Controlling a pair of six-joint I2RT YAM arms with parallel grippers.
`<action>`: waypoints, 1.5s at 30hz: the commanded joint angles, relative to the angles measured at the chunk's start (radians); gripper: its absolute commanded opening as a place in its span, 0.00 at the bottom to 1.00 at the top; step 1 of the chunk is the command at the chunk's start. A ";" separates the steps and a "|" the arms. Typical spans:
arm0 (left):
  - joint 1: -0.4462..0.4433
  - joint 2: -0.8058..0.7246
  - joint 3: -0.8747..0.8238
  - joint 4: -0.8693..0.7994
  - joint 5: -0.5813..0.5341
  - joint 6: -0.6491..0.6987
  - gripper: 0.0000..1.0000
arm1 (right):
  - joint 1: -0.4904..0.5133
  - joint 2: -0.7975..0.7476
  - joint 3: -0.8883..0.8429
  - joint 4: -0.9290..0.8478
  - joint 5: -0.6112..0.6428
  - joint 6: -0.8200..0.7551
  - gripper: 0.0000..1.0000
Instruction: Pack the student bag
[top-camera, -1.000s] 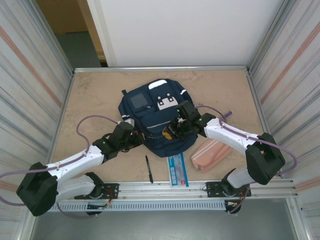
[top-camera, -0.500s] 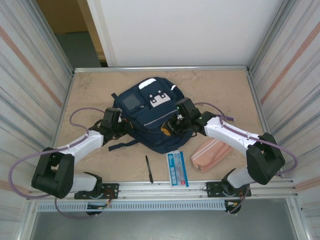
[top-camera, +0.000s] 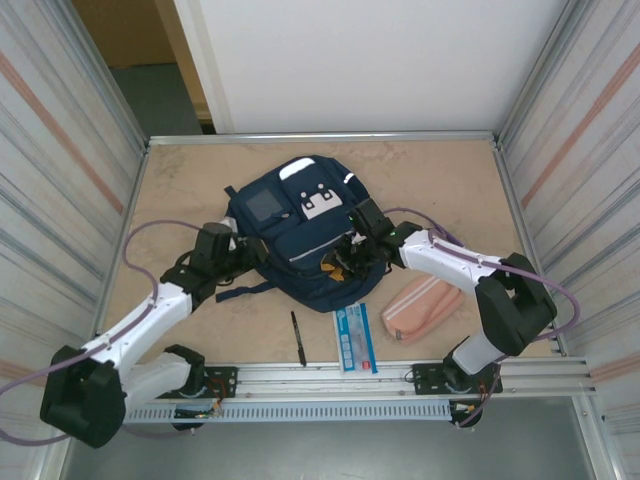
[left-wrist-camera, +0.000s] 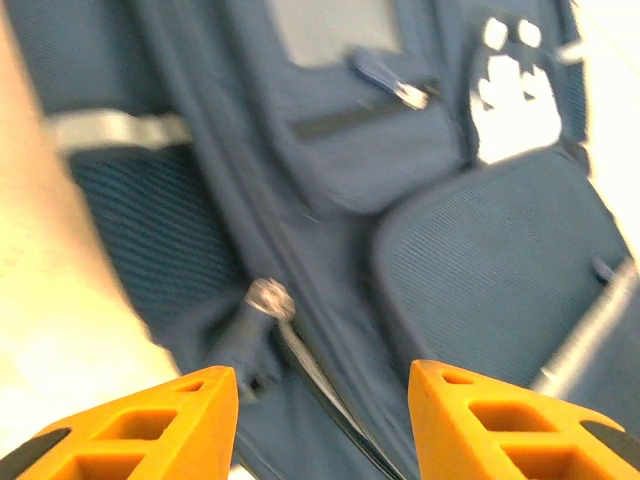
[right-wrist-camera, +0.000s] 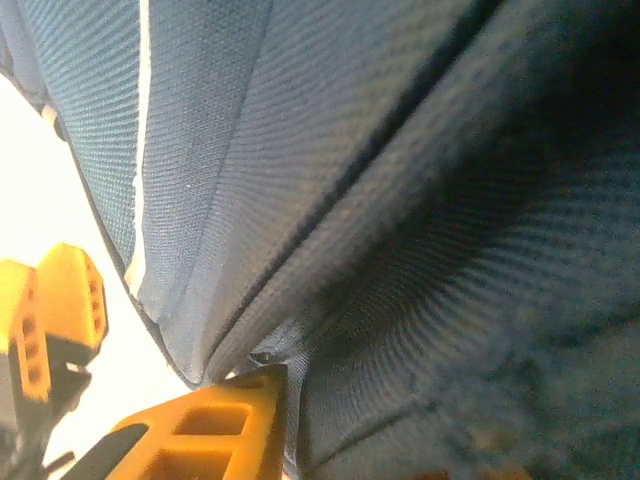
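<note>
The large navy blue fabric backpack (top-camera: 300, 225) lies flat, front up, in the middle of the beige table (top-camera: 180, 200). I judge it soft, floppy and light; a seam or zipper edge gives the best hold. It carries white patches and thin stripes. The left gripper (left-wrist-camera: 320, 388) stands spread at its left side, near a small silver zipper pull (left-wrist-camera: 270, 298). The right gripper (top-camera: 347, 262) touches its right side; pinching or not, I cannot tell.

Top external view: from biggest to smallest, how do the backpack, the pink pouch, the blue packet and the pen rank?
Navy backpack, then pink pouch, then blue packet, which is close to the pouch, then black pen.
</note>
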 joint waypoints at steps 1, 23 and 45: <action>-0.090 -0.031 -0.008 -0.075 -0.019 -0.081 0.50 | -0.007 -0.035 -0.032 -0.002 -0.038 -0.044 0.33; -0.268 0.314 0.159 0.109 -0.084 -0.174 0.50 | -0.175 -0.382 -0.155 -0.339 0.267 -0.251 0.60; -0.148 0.273 0.260 0.164 -0.057 -0.138 0.00 | -0.456 -0.649 -0.521 -0.532 0.399 -0.113 0.93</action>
